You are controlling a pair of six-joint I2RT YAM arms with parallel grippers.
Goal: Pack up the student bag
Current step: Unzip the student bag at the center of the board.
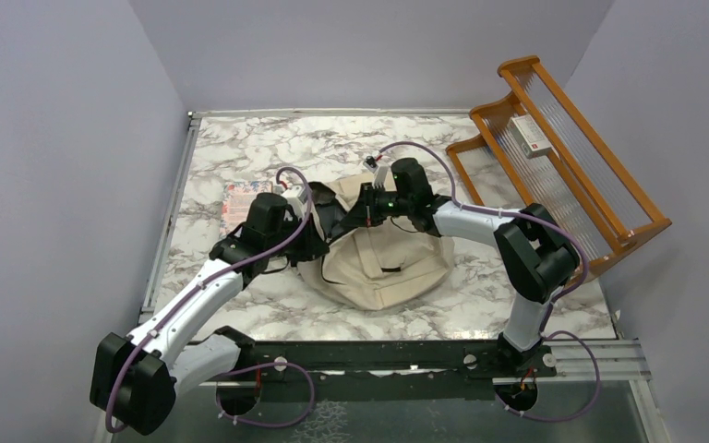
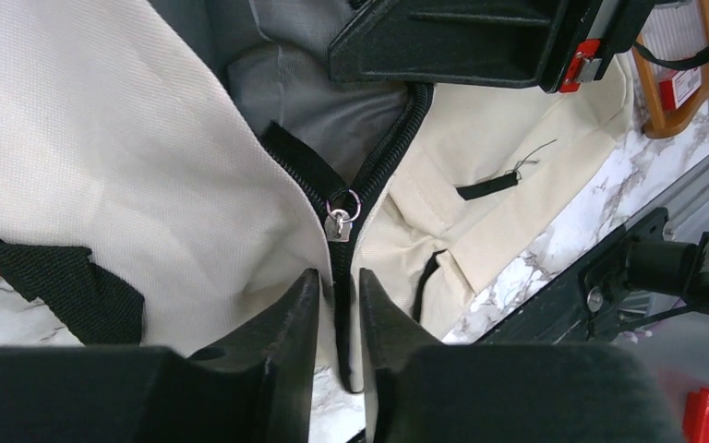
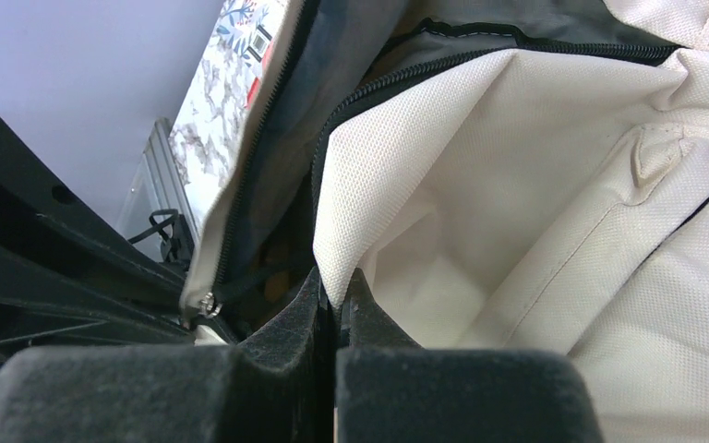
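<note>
The student bag [image 1: 383, 263], a beige backpack, lies in the middle of the marble table with its main zip partly undone and grey lining [image 2: 314, 83] showing. My left gripper [image 1: 321, 233] is at the bag's left upper edge. In the left wrist view, my left gripper [image 2: 340, 288] is slightly open around the black zipper seam [image 2: 343, 305], just below the silver zipper pull [image 2: 339, 222]. My right gripper [image 1: 362, 210] is at the top of the opening. The right wrist view shows my right gripper [image 3: 337, 293] shut on the beige fabric edge [image 3: 369, 185] of the bag, holding it up.
A patterned book [image 1: 240, 203] lies on the table left of the bag, partly under my left arm. A wooden rack [image 1: 563, 157] leans at the back right with a small box [image 1: 531, 134] in it. Purple walls close in the table on three sides.
</note>
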